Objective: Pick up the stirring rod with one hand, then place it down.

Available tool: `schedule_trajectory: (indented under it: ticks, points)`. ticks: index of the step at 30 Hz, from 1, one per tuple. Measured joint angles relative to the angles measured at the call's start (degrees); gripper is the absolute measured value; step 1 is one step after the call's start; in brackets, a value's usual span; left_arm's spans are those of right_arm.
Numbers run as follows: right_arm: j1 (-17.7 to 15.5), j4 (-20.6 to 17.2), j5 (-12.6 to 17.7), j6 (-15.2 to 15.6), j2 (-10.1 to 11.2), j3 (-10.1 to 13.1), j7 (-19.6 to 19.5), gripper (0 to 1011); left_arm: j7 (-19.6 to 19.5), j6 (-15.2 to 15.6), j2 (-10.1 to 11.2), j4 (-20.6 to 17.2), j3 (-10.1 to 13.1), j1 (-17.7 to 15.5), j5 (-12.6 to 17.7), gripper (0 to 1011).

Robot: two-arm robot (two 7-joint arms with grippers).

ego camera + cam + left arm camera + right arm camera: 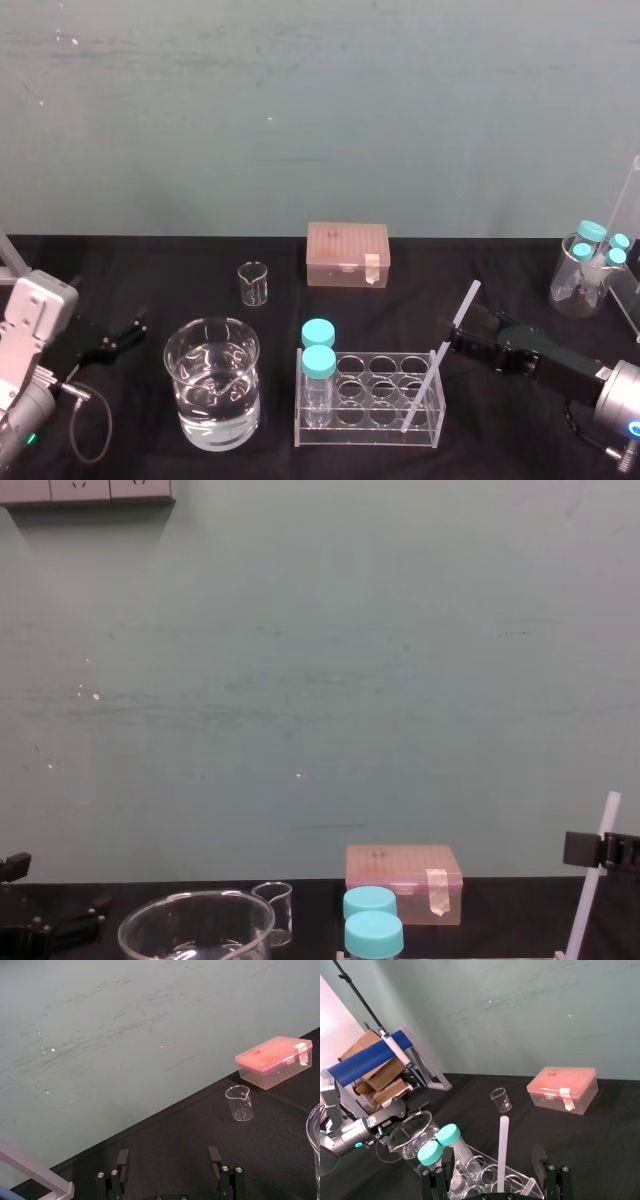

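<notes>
The rod (440, 355) leans in the rack's (370, 432) right end, between the right gripper's (464, 326) spread fingers, clear of both. The left gripper (136, 331) rests by the tabletop's left edge, fingers apart.

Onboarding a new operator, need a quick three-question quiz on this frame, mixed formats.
1. True or false: the right tool is shut on the stirring rod.
2. The rod's lower end sits in: A) the water beaker, B) the clear rack, C) the pink box.
3. Fill in: the two bottles in the rack have ___ caps.
Key: 1 false, it is open, straddling the rod; 2 B; 3 blue.
</notes>
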Motion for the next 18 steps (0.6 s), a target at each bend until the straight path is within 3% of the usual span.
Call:
schedule_trajectory:
  ticks: [18]
  points:
    - [0.5, 1.3, -0.1, -3.5, -2.1, -0.2, 1.5, 1000, 0.0, 0.0, 0.0, 0.0, 0.0, 0.0, 0.0, 1005]
